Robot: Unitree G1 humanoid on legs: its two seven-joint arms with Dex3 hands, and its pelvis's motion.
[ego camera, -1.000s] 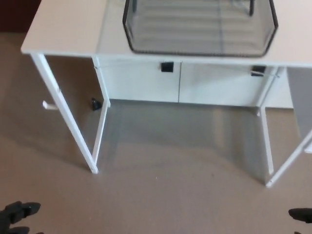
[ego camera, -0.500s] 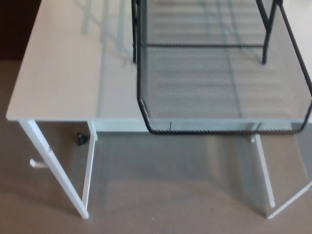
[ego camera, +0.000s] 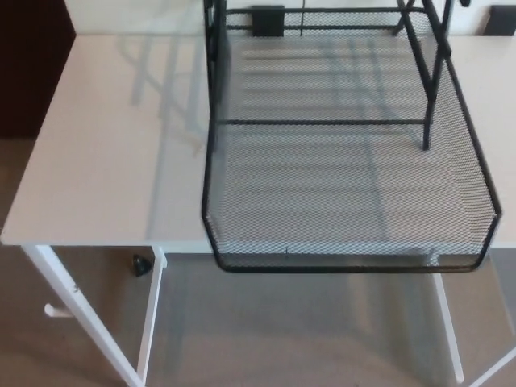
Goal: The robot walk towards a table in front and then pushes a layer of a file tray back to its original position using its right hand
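A black wire-mesh file tray [ego camera: 347, 193] stands on the white table [ego camera: 113, 153]. An upper layer is pulled out towards me, and the front rim [ego camera: 347, 264] of that layer hangs past the table's near edge. The tray's black frame posts [ego camera: 427, 72] rise at the back, above the drawn-out layer. Neither of my hands shows in the head view.
White table legs [ego camera: 149, 322] drop to the beige carpet [ego camera: 282, 339] below the table's edge. A small black object [ego camera: 142, 264] lies on the floor under the table. A dark panel [ego camera: 28, 64] stands at the far left.
The camera has moved closer to the table and now looks further onto its top. The hand tips seen at the bottom corners a second ago have dropped out of view.
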